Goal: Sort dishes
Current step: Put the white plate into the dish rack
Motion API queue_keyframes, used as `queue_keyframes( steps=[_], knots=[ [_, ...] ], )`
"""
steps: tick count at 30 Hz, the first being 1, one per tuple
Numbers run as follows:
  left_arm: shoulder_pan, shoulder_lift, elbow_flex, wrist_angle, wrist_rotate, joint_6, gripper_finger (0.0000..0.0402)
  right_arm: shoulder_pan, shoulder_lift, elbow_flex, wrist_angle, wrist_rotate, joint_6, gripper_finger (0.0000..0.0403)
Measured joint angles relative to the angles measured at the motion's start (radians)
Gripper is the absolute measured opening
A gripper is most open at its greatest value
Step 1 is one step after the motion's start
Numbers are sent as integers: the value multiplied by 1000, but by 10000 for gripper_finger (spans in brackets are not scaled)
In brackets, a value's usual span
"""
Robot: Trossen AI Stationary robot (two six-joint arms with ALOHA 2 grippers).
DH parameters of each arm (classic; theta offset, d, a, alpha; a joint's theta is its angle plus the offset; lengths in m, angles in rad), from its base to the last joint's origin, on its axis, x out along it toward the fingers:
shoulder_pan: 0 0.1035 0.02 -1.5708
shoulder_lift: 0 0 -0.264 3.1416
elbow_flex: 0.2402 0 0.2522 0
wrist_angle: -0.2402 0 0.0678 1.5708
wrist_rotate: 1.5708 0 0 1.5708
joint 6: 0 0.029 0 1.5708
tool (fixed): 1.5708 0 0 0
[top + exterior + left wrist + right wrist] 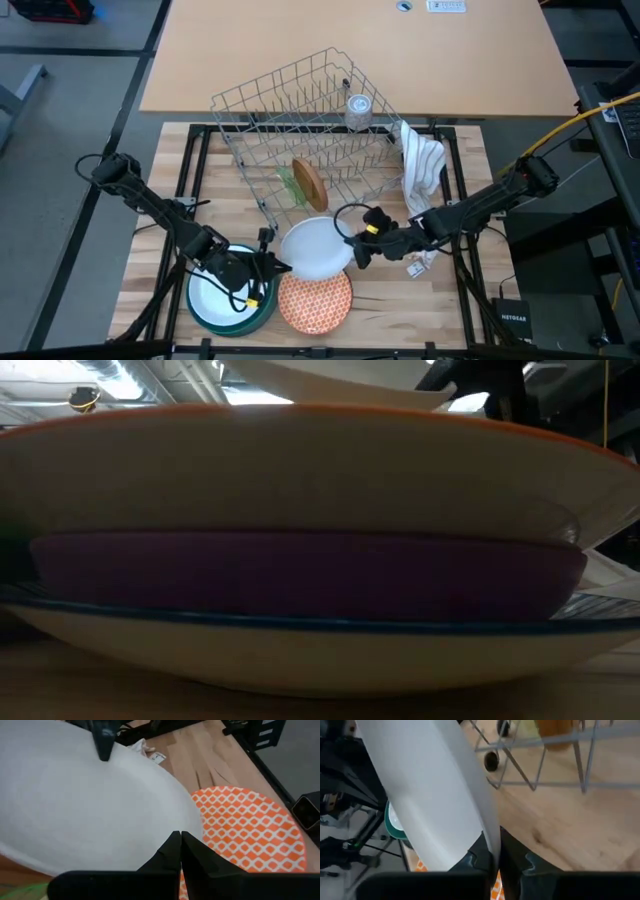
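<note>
A white plate [318, 248] hangs above the near middle of the table, with my right gripper shut on it. My left gripper [278, 266] is at its left rim and my right gripper [352, 247] at its right rim. Just below it lies an orange-patterned plate [315, 302], topmost on a stack with a purple dish [300, 575] under it. A teal bowl [228, 302] with a white dish inside sits at the near left. A brown dish [311, 184] and a clear green dish [291, 187] stand on edge in the grey wire rack [300, 130]. My left gripper [180, 842] is shut empty close by the white plate's rim [170, 827], coming slanting down from the table's near left. The plate is lifted clear above the orange-patterned plate [250, 832]. My right gripper [493, 847] pinches the opposite rim [487, 827] of the white plate between its two fingers, one on each face, coming slanting down from the table's right. In this wrist view the plate shows nearly edge-on and stands clear of the table.
The wire rack lies tilted across the table's far middle, with a small jar [358, 110] in its far corner. A white striped cloth [420, 165] hangs at the rack's right side. A tag [418, 265] lies under my right arm. Bare wood shows at the near right.
</note>
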State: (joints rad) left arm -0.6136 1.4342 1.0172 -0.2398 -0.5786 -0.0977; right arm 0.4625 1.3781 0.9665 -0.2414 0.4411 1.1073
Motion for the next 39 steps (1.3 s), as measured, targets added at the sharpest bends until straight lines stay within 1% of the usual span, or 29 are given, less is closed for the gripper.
queue_keyframes(
  steps=[5,7,10,14,20,24,28,30,32,36,39],
  knots=[
    [-2,0,-1,44,-9,8,1,1,-1,91,-162,43,-46,15],
    [-10,1,-3,91,-11,41,1,2,-4,135,-254,74,-56,15],
    [-20,2,-3,182,-14,125,1,3,-5,202,-371,115,-117,15],
    [-24,-1,-3,241,-12,187,1,3,-5,299,-471,189,-177,15],
    [-23,-2,-3,249,-12,186,1,3,-5,464,-684,365,-184,15],
    [-23,-2,-3,249,-12,185,1,3,-5,566,-820,527,-184,15],
    [-23,-2,-3,249,-11,190,1,2,-5,641,-900,715,-172,15],
    [-23,-2,-3,249,-11,199,1,-9,-5,666,-919,786,-172,15],
    [-23,-2,-3,249,-11,203,1,-30,-5,683,-947,808,-172,15],
    [-23,-3,-3,249,-9,203,1,-101,-3,689,-1004,803,-169,15],
    [-23,-3,-3,248,-9,202,1,-166,-3,689,-1058,794,-135,15]
  ],
)
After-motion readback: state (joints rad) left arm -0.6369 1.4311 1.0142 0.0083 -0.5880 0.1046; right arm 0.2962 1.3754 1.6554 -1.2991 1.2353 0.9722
